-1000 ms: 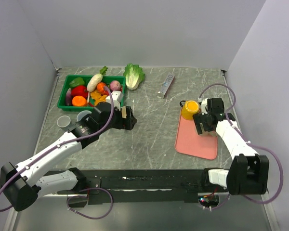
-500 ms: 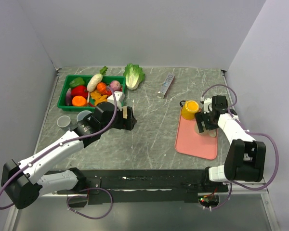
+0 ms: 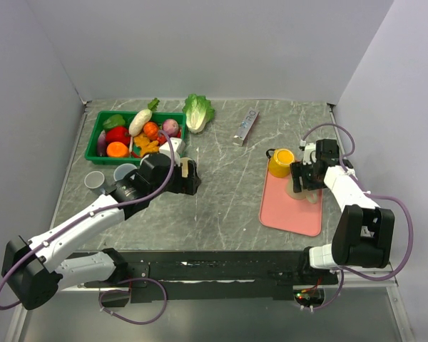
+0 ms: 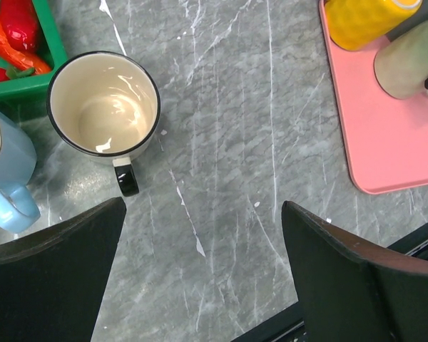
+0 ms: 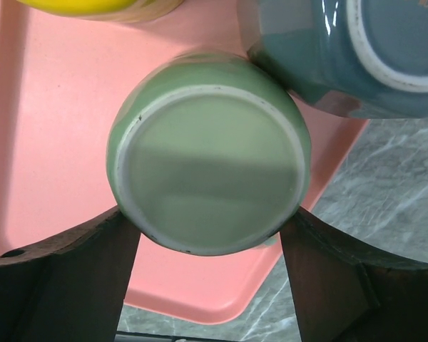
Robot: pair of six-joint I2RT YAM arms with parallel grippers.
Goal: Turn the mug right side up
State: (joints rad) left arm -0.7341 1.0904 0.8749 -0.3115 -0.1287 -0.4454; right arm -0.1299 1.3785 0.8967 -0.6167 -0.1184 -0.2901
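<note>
A pale green mug [image 5: 210, 160] stands upside down on the pink tray [image 5: 50, 128], its flat base facing the right wrist camera. My right gripper [image 5: 210, 217] has one finger against each side of it. From above, the right gripper [image 3: 304, 178] covers most of the green mug [image 3: 297, 191]. A yellow mug [image 3: 281, 162] stands at the tray's far end and an upside-down teal mug [image 5: 374, 50] touches the green one. My left gripper [image 3: 189, 177] is open and empty over bare table [image 4: 203, 278].
An upright cream mug with a black rim [image 4: 103, 103] and a light blue mug [image 4: 3, 178] stand by the green basket [image 3: 103, 121] of toy vegetables. A cabbage [image 3: 198, 112] and a silver bar [image 3: 247, 127] lie at the back. Two grey cups [image 3: 94, 179] stand at the left.
My right gripper has barely moved and sits around the green mug. The left arm has barely moved.
</note>
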